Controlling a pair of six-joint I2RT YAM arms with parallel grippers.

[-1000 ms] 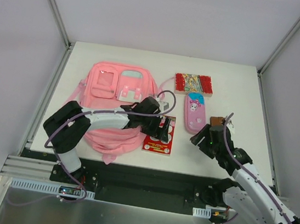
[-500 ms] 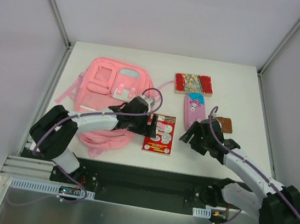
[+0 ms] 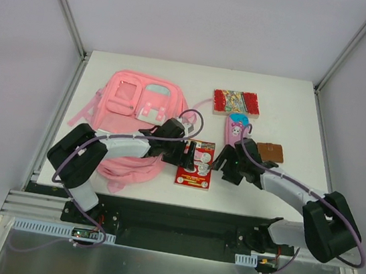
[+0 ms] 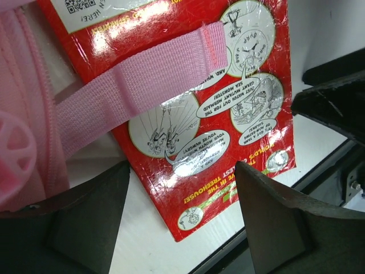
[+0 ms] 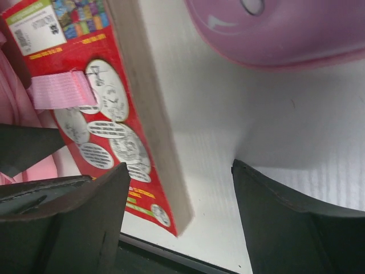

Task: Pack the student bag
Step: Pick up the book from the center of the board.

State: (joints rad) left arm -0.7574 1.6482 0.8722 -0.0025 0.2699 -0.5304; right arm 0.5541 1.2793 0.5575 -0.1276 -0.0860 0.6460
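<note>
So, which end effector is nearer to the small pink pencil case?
Right. The right end effector is just beside the pencil case, at the red book's edge. The left end effector is across that book, by the student bag.

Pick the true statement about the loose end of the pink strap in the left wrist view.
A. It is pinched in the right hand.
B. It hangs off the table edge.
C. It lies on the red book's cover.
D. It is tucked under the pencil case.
C: the pink strap ends on top of the red book, flat on its printed cover, with nothing gripping it.
</note>
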